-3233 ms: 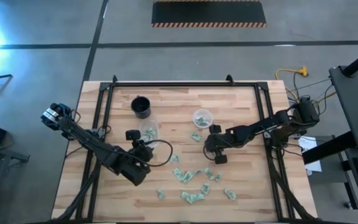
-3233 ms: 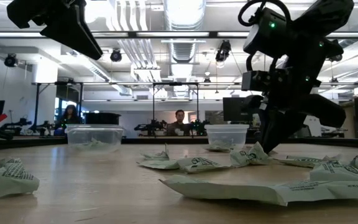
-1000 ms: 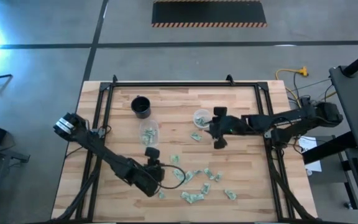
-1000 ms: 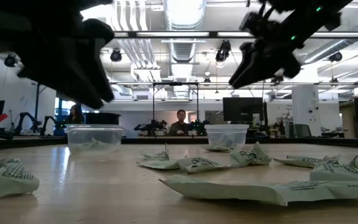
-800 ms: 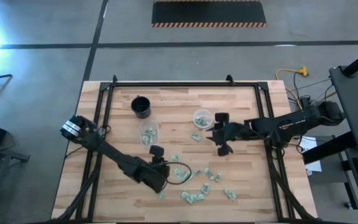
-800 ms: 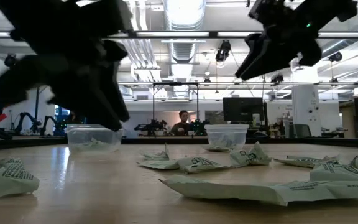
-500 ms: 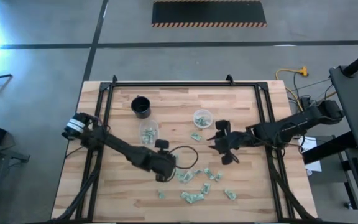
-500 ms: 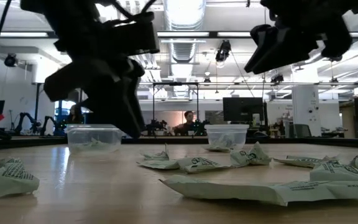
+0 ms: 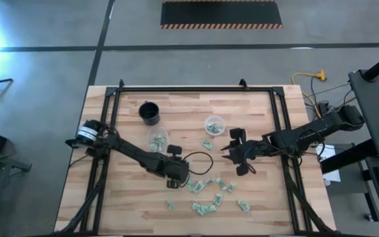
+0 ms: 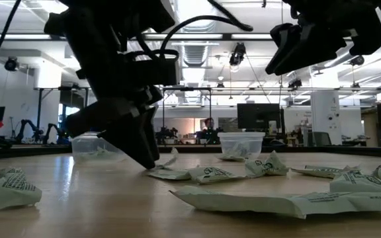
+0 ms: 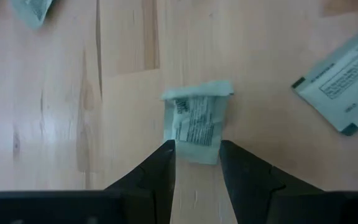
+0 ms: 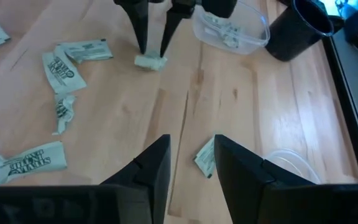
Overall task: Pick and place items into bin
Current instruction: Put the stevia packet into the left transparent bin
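Note:
Small pale green-and-white packets (image 9: 206, 191) lie scattered on the wooden table (image 9: 255, 105). My left gripper (image 11: 196, 149) is open and down at the table; its fingertips stand on either side of one crumpled packet (image 11: 194, 121). The right wrist view shows the same packet (image 12: 149, 61) under those fingers. My right gripper (image 12: 191, 146) hangs open above the table, nothing between its fingers, with a packet (image 12: 205, 158) on the table below it. Two clear bins (image 9: 214, 124) (image 9: 157, 138) hold packets. My left gripper's fingertips (image 11: 168, 149) come from above, pointing down, at the two side edges of the packet's near end (image 11: 191, 152). Whether they touch it I cannot tell. The packet lies on the table.
A black cup (image 9: 149, 112) stands at the far left beside the bins. A black frame (image 9: 176, 88) runs along the table's far and side edges. Loose packets (image 10: 256, 165) lie across the near right of the table.
My left gripper has gone toward the table's right edge and come down to the table over the crumpled packet. My right gripper has risen from near the table top to well above it.

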Tool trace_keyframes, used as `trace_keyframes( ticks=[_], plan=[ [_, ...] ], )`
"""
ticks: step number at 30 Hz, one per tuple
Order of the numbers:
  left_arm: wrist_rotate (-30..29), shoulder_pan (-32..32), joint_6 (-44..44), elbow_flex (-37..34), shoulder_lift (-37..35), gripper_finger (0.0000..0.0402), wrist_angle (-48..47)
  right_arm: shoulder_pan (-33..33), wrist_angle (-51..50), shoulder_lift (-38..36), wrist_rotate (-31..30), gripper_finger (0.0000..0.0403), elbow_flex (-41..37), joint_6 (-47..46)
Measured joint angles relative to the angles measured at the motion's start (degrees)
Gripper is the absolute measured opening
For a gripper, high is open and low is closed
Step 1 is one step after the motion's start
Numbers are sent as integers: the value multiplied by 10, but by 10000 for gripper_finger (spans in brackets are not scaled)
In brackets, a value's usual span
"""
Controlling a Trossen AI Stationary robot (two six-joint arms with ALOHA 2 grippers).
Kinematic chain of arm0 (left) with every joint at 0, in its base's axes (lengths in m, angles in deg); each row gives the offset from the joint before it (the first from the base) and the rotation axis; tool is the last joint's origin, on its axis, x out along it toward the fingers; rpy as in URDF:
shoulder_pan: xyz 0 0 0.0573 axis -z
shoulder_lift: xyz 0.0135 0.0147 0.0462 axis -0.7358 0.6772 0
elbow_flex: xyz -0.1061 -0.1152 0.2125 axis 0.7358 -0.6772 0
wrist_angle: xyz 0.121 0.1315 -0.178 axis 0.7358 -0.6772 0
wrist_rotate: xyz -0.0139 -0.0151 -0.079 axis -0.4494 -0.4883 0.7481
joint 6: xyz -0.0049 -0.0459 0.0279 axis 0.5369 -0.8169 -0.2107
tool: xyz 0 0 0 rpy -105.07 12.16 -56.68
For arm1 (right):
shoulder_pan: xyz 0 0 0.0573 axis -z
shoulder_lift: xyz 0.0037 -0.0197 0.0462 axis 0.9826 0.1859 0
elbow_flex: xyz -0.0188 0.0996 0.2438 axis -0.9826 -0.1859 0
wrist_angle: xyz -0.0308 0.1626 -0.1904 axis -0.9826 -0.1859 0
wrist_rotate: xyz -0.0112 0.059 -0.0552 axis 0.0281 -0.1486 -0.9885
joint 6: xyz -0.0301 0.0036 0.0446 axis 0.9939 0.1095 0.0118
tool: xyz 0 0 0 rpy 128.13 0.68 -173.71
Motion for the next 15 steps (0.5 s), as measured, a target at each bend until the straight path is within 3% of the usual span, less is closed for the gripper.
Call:
trace_keyframes(
  ticks=[15],
  plan=[
    [67,-32,31,7,-13,118,-10,0,0,0,0,107,0,-3]
  ],
)
